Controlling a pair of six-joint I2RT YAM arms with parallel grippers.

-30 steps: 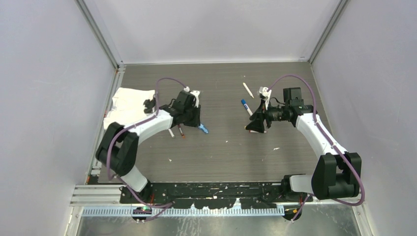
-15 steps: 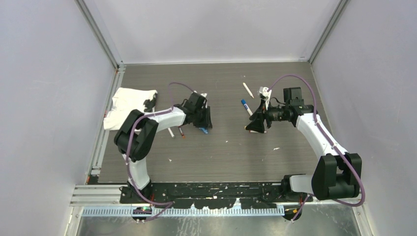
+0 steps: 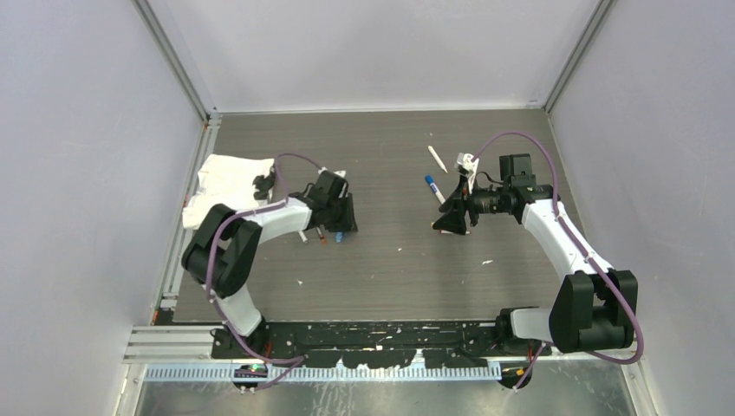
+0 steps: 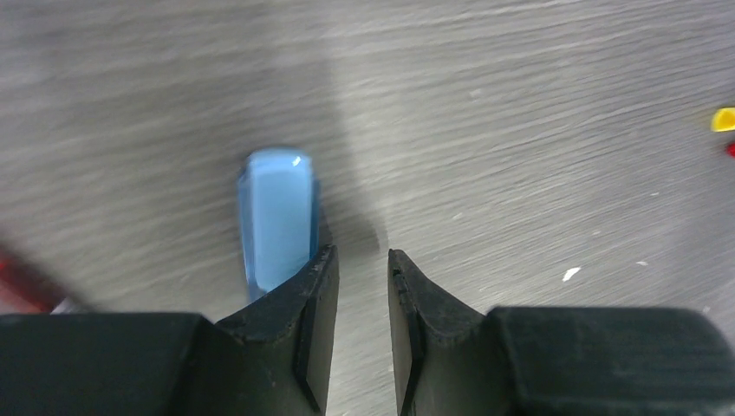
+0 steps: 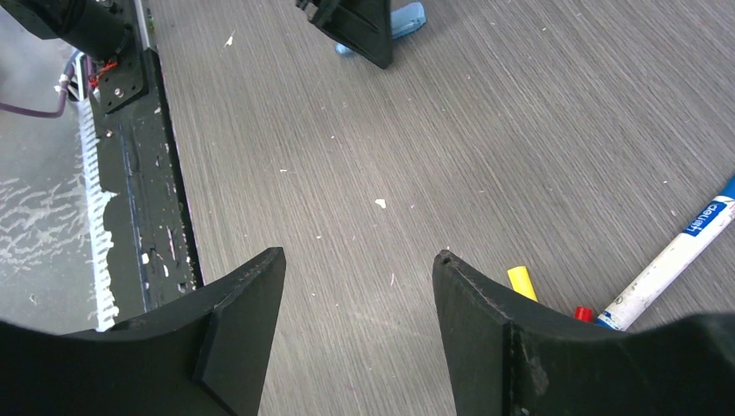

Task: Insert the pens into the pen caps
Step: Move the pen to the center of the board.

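My left gripper (image 4: 362,256) hangs low over the table, its jaws a narrow gap apart with nothing between them. A light-blue oblong piece (image 4: 277,221) lies just left of its left fingertip. In the top view this gripper (image 3: 341,227) is beside two pens (image 3: 302,234) with red and dark ends. My right gripper (image 5: 357,256) is wide open and empty, seen mid-right in the top view (image 3: 444,225). A yellow cap (image 5: 522,282), a red cap (image 5: 583,313) and a blue-ended pen (image 5: 676,256) lie by its right finger. Another white pen (image 3: 437,159) lies farther back.
A crumpled white cloth (image 3: 227,180) lies at the left edge with a small dark piece (image 3: 260,184) on it. The black front rail (image 5: 147,199) runs along the near table edge. Small white specks dot the grey wood-grain tabletop (image 3: 390,277).
My left gripper swung right, then back left and nearer. The light-blue piece now lies further left, at its tips. The right arm has not moved.
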